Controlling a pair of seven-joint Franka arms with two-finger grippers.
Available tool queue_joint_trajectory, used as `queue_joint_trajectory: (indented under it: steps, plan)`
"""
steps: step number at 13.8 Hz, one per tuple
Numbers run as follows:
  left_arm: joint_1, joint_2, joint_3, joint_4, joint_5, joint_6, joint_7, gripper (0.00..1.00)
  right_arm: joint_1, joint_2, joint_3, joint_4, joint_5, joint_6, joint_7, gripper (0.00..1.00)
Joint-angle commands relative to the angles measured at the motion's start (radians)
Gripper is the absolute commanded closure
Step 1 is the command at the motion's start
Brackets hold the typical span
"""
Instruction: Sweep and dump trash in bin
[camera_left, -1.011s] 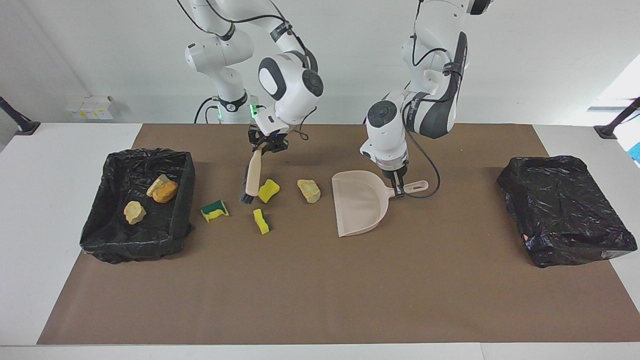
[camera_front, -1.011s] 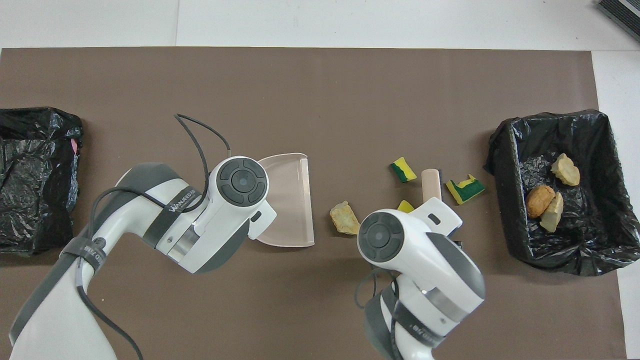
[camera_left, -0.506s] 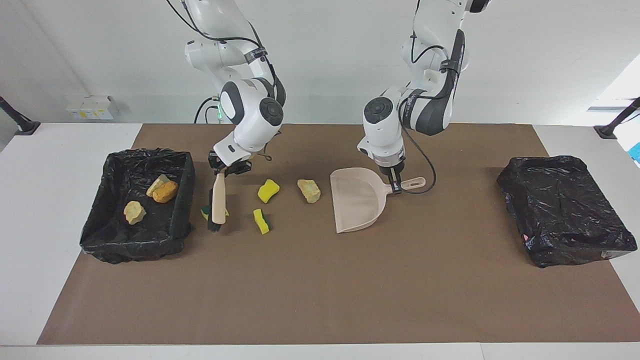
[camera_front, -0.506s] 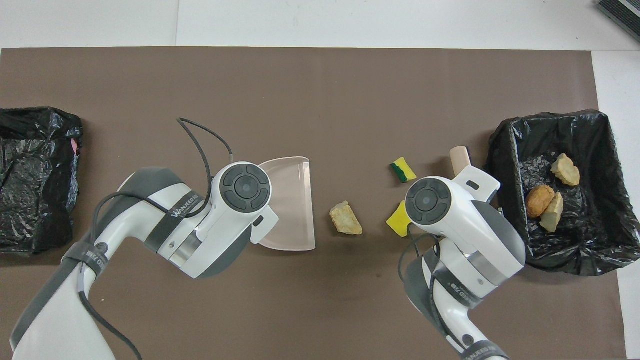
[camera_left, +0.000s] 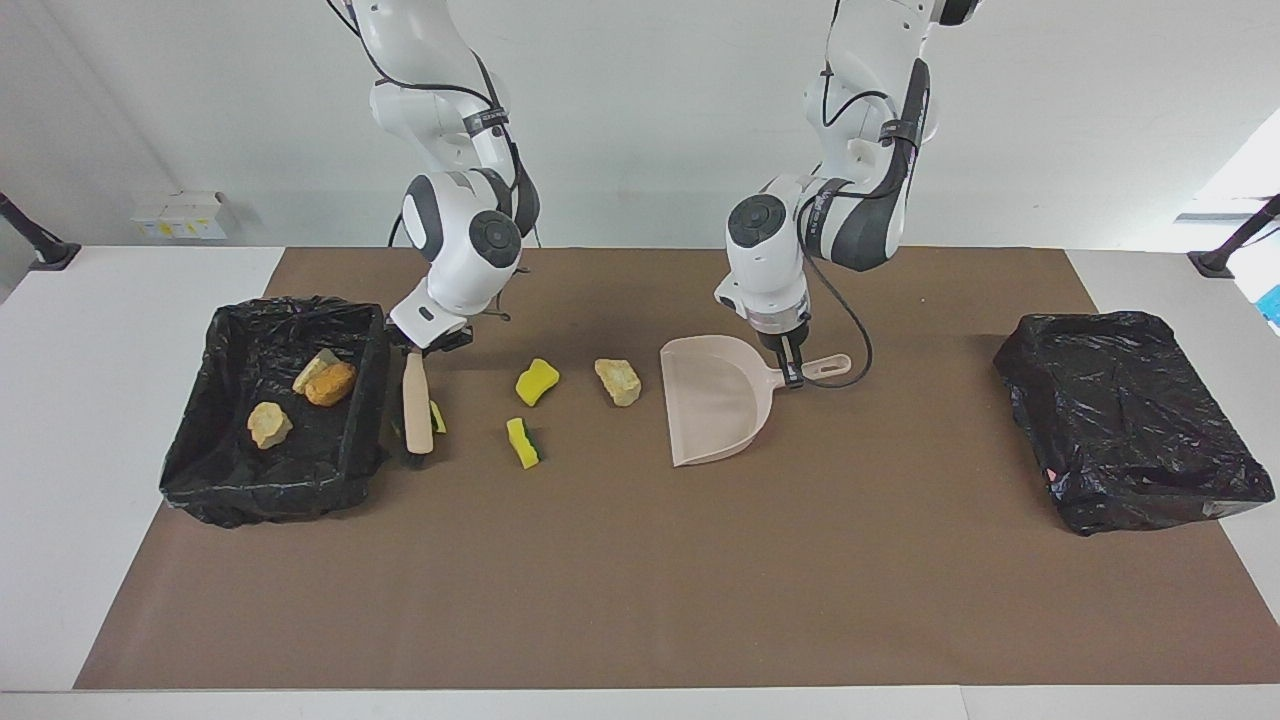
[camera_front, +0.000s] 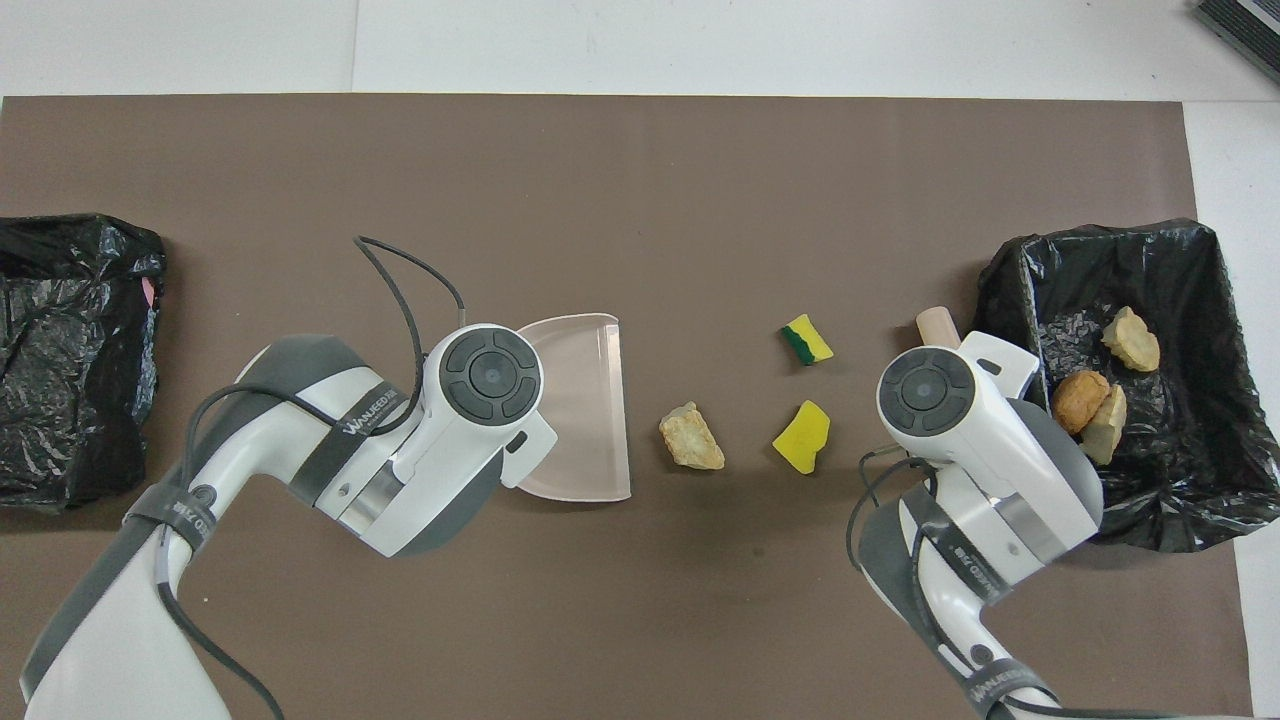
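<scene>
1. Right claw (camera_left: 424, 352): clenched on the upper end of the hand brush (camera_left: 416, 412), just beside the open bin (camera_left: 372, 330) at the right arm's end of the table (camera_left: 640, 560); the brush slants low, bristles down at the table, its long axis pointing away from the robots.
2. Left claw (camera_left: 793, 372): clenched on the handle of the dustpan (camera_left: 715, 400); the pan lies flat on the table, its handle toward the left arm's end, its open mouth turned toward the loose trash and slightly away from the robots.
3. Trash on the table: one sponge bit (camera_left: 436, 416) sits just beside the brush, largely hidden by it; a second sponge bit (camera_left: 537, 381) and a third sponge bit (camera_left: 523, 443) lie between brush and pan; a beige lump (camera_left: 618, 381) rests near the pan's mouth.
4. Trash in the open bin: two pale lumps (camera_left: 268, 424) and one orange-brown lump (camera_left: 331, 383) lie inside; a second bin (camera_left: 1130, 430) at the left arm's end looks empty.
5. Step in hand, as judged: the sweep; the brush stands on the bin's side of the remaining pieces.
6. Next move, as judged: draw the bristles toward the pan, gathering all three sponge bits and the lump; the pan must hold flat against the push.
</scene>
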Motion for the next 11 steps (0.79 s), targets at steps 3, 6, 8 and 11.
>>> queue_joint_trajectory:
  steps: [3, 6, 8, 11]
  plan:
    - [-0.017, -0.029, 0.009, -0.043, 0.022, 0.008, -0.02, 1.0, 0.072, -0.021, 0.016, -0.03, 0.233, 0.082, -0.132, 1.0]
    - [-0.016, -0.029, 0.01, -0.044, 0.022, 0.013, -0.021, 1.0, 0.161, -0.003, 0.016, -0.01, 0.342, 0.175, -0.132, 1.0]
    - [-0.016, -0.029, 0.009, -0.044, 0.022, 0.014, -0.024, 1.0, 0.176, 0.032, 0.016, 0.012, 0.44, 0.208, -0.118, 1.0]
    - [-0.014, -0.029, 0.009, -0.044, 0.022, 0.017, -0.026, 1.0, 0.231, 0.063, 0.017, 0.067, 0.564, 0.208, -0.052, 1.0]
